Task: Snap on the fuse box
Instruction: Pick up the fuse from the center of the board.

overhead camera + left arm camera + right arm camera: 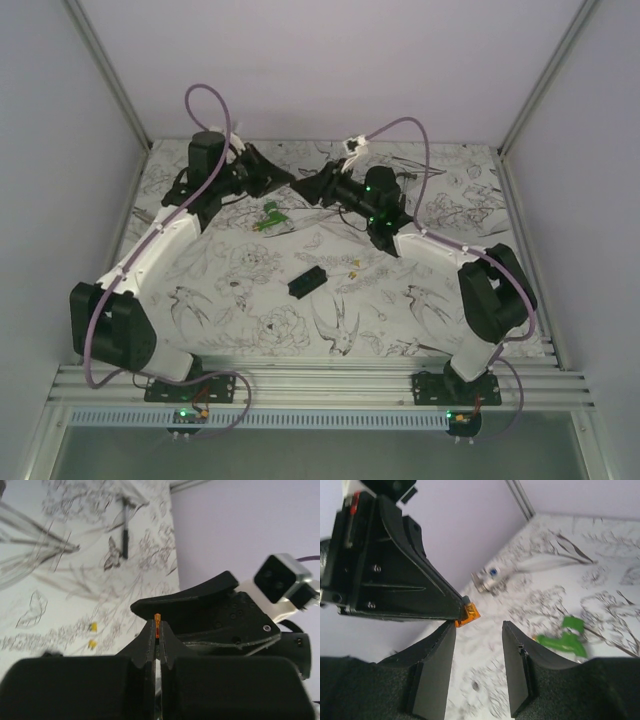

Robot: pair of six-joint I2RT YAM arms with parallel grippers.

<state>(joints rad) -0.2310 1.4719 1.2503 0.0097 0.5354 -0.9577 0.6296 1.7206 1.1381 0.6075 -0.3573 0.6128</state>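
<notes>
From above, the fuse box (309, 281) lies on the patterned table (250, 325) between the two arms, well apart from both grippers, which meet tip to tip farther back. Only the left wrist camera catches the box, and just a dark edge of it. The left wrist view shows the left gripper (158, 626) pinched tight on a small orange piece (158, 620) that pokes up from between its fingertips; from above this is too small to make out. The right wrist view shows the right gripper (478, 627) with fingers spread and holding nothing, the orange piece just beside one fingertip. A green piece (562, 639) lies on the table beyond. A dark hammer-shaped tool (125, 532) and two yellow bits (92, 627) show in the left wrist view
</notes>
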